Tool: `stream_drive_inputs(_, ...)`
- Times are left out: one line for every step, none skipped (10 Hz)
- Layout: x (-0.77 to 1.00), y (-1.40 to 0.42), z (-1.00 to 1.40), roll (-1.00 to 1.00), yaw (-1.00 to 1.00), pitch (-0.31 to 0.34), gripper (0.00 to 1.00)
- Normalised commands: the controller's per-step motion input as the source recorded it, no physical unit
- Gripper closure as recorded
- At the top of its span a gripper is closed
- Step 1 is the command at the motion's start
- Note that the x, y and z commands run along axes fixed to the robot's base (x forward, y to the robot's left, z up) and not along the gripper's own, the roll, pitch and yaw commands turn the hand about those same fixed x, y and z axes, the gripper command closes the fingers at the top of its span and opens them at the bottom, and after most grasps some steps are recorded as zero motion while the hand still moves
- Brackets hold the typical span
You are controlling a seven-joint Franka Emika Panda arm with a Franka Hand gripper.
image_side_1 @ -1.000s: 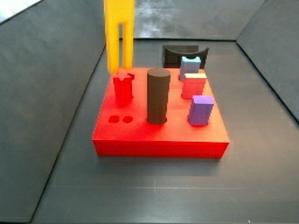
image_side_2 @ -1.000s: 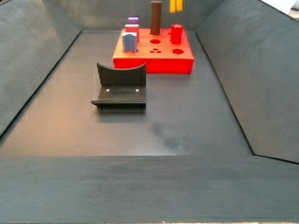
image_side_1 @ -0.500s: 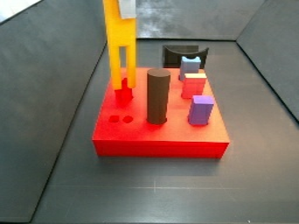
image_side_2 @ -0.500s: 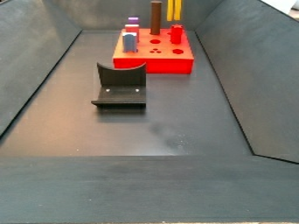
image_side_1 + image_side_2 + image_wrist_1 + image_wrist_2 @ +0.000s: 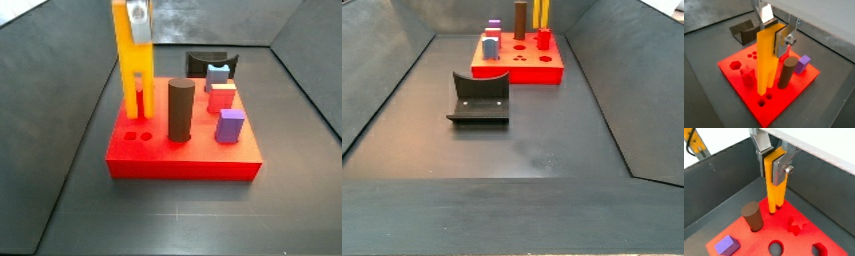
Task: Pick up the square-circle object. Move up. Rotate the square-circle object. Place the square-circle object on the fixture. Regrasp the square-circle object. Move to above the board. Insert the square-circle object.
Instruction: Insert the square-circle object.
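The claw (image 5: 776, 34) hangs near the upper middle of both wrist views, pointing straight down. Its flat silver fingers (image 5: 782, 164) are clamped on the upper end of the upright square-circle object (image 5: 766, 60).

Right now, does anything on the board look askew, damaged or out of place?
Nothing stands out. The gripper holds the square-circle object upright over the board, and the dark cylinder stands straight.

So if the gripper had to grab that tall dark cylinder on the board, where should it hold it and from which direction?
Grip the dark cylinder near its top end, coming straight down. It stands upright, taller than the neighbouring pegs on the red board, so its top is probably freest. The gripper is holding the square-circle object upright over the board.
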Motion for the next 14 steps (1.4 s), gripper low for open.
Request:
stream_drive_inputs(0.00,0.00,-0.31,0.03,0.00,-0.104,1.00)
stream_drive_inputs(0.00,-0.04,-0.35,0.02,0.00,-0.144,1.00)
stream_drive_inputs(0.00,-0.13,-0.29,0.06,0.00,-0.103,1.00)
stream_drive_inputs(0.00,-0.15,-0.31,0.05,-0.05,-0.123,1.00)
stream_drive_inputs(0.00,-0.13,-0.35,0.05,-0.06,-0.107,1.00)
stream_drive_inputs(0.00,-0.06,-0.33,0.10,0.00,-0.027,1.00)
stream_drive_inputs(0.00,0.00,-0.26,0.11,0.00,0.000,1.00)
stream_drive_inputs(-0.04,-0.01,-0.25,0.10,0.00,0.000,1.00)
stream_drive_inputs(-0.05,0.00,-0.25,0.08,0.00,0.000,1.00)
stream_drive_inputs(-0.04,0.00,-0.23,0.07,0.00,0.000,1.00)
stream_drive_inputs(0.00,0.00,-0.32,0.05,0.00,-0.050,1.00)
stream_drive_inputs(0.00,-0.11,-0.65,0.06,-0.09,-0.171,1.00)
stream_drive_inputs(0.00,-0.23,-0.78,0.13,-0.11,-0.229,1.00)
stream_drive_inputs(0.00,-0.22,-0.69,0.17,-0.16,-0.241,1.00)
